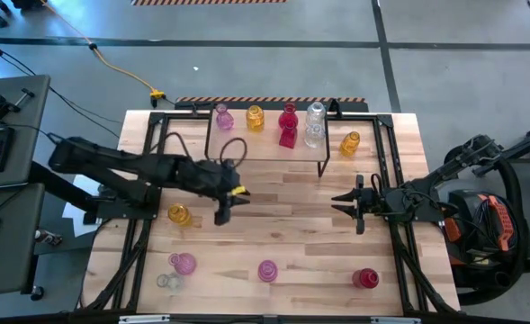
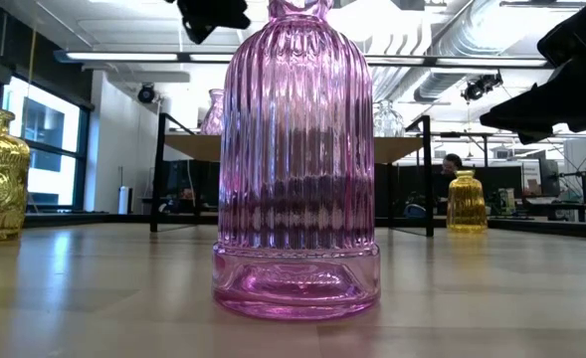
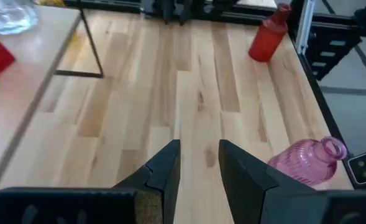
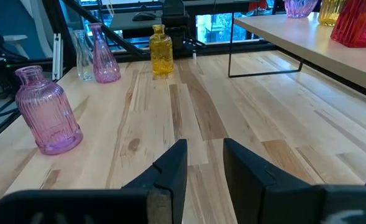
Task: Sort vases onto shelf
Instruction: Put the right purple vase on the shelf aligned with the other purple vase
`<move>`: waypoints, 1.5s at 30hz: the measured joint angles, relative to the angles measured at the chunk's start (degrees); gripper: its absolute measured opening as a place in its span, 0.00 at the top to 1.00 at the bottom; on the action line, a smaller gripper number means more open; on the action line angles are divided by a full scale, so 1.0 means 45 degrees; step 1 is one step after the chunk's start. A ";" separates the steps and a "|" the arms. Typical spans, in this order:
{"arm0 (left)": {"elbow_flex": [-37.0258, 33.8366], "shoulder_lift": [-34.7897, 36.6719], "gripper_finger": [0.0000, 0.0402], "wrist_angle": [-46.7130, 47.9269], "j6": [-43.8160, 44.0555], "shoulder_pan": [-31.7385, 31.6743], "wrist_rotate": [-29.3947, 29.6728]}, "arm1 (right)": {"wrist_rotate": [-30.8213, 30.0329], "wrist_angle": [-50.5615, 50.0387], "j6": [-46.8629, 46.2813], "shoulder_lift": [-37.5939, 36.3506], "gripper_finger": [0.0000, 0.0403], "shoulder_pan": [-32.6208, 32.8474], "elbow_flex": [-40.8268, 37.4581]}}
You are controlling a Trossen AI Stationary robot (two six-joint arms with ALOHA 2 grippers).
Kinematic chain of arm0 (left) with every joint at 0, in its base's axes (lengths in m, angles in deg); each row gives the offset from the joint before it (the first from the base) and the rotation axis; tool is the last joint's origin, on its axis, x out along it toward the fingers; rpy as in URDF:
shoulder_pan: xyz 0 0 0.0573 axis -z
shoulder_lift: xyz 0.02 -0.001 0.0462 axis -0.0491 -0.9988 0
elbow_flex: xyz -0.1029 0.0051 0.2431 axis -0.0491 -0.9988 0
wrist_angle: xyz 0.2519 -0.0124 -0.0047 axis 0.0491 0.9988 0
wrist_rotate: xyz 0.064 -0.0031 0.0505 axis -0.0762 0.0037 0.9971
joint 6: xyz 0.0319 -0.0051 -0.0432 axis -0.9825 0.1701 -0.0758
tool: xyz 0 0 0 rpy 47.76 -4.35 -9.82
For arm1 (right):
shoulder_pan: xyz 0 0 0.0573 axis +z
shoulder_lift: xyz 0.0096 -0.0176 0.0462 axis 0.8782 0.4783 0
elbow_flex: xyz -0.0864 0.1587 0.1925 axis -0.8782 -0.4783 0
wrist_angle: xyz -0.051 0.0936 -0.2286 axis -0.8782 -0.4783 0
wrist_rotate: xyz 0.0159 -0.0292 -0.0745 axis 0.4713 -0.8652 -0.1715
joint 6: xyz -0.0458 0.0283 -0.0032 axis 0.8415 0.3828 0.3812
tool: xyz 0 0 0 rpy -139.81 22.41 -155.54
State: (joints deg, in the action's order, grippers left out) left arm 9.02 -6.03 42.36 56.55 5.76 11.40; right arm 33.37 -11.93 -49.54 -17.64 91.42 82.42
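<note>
Both arms matte black w/ looped black cable, yellow tab nr left wrist.

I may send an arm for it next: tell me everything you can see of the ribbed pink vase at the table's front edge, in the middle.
The ribbed pink vase is translucent pink glass, bottle-shaped, with vertical ribs down its body, a smooth thicker base band and a narrow neck with a flared lip. It stands upright on the wooden tabletop, alone, with nothing touching it. Neither hand is near it.
</note>
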 joint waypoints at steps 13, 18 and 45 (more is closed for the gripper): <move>0.2589 -0.2945 0.75 0.2001 0.0577 0.1776 0.1244 | 0.0004 -0.0140 0.0000 0.0009 0.78 0.0004 0.0000; 0.3148 -0.3651 0.75 0.1825 0.0615 0.2424 0.1145 | 0.0005 -0.0293 0.0000 0.0014 0.78 0.0004 0.0000; 0.3183 -0.4639 0.75 0.0417 0.1579 0.4089 0.0490 | 0.0005 -0.0476 0.0000 0.0014 0.78 0.0001 0.0000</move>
State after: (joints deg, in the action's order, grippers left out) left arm 23.34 -26.90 44.24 63.65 24.16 13.60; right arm 33.39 -14.07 -49.54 -17.57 91.43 82.42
